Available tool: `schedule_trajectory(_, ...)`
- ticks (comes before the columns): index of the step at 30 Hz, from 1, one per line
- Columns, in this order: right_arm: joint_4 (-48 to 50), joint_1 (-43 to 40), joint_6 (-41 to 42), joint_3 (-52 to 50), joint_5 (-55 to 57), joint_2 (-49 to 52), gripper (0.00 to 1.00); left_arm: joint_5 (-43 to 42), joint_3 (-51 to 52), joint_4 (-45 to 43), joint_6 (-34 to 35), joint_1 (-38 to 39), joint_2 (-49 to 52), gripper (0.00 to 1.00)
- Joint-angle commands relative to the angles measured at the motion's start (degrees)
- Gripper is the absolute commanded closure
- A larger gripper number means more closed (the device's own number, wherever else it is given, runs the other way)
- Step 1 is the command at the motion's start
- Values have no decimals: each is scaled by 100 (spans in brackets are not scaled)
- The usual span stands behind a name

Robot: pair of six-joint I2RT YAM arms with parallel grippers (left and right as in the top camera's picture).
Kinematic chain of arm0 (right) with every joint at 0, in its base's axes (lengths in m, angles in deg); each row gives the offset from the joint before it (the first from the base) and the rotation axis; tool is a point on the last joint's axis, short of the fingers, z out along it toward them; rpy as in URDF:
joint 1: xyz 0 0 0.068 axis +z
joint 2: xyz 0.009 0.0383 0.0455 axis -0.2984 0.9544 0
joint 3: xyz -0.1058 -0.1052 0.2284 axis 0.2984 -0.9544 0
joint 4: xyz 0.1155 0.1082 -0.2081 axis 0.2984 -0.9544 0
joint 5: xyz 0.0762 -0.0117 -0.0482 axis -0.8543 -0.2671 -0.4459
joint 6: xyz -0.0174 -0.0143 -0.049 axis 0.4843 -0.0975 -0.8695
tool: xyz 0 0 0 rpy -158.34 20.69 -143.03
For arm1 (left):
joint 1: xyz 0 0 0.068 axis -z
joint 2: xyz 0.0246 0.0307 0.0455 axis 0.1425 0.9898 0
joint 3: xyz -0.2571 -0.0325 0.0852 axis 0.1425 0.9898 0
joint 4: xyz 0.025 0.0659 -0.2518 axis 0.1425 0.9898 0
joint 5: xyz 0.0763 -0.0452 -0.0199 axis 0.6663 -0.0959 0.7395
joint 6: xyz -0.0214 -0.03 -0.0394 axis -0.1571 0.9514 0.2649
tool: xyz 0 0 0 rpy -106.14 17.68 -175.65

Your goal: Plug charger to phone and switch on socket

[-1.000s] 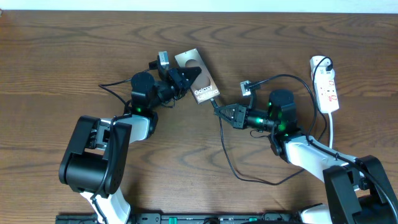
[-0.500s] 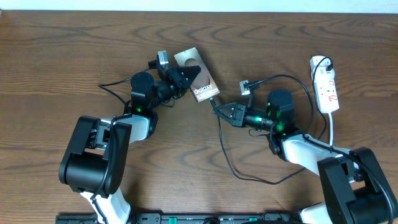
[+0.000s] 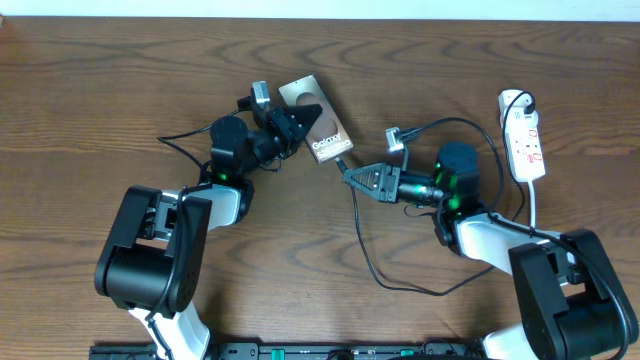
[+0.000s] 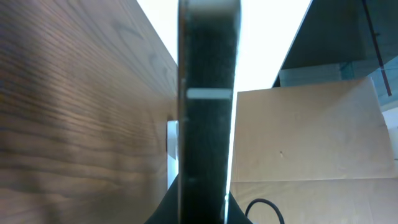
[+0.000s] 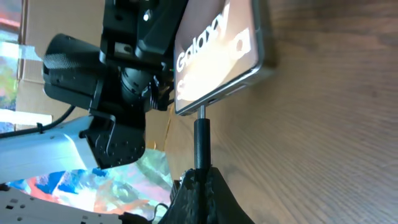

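Overhead view, clock positions taken from table (image 3: 100, 80) centre.

1. Phone (image 3: 330, 142): approx 12 o'clock, just off centre, brown face w/ white "Galaxy" lettering up, long axis running 11 to 5. Left wrist view shows it edge-on (image 4: 208, 124), wood surface to the 9 o'clock side.
2. Left gripper (image 3: 300, 122): comes in from the 8 o'clock side of the phone, jaws clamped across its long edge. Holding it.
3. Right gripper (image 3: 350, 175): at 5 o'clock of the phone, pointing toward 10 o'clock. Jaws narrow, pinched on the charger plug. Right wrist view: gripper (image 5: 202, 186) at bottom, black plug stem (image 5: 202, 140) rising straight out of it, metal tip meeting the phone's short lower edge (image 5: 217, 50) at a small slot. Fully seated or not: cannot tell.
4. Charger (image 3: 362, 245) cable: drops from the plug toward 6 o'clock, loops along the near side, then climbs toward the 3 o'clock side.
5. Socket (image 3: 525, 135): approx 2 o'clock, near the table's far right, well apart from both grippers. White strip, red switches visible; switch position too small to read.
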Motion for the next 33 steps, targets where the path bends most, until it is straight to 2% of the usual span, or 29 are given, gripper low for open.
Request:
schedule_trajectory(1, 20, -48, 35, 90, -153, 2, 99, 98, -83, -85, -48, -57, -79, 92)
schedule_trajectory(6, 20, -46, 33, 90, -111, 2, 99, 157, -83, -398, 61, -46, -79, 93)
schedule_trajectory(33, 68, -118, 98, 90, 103, 2, 99, 155, -76, -374, 72, 131, -79, 93)
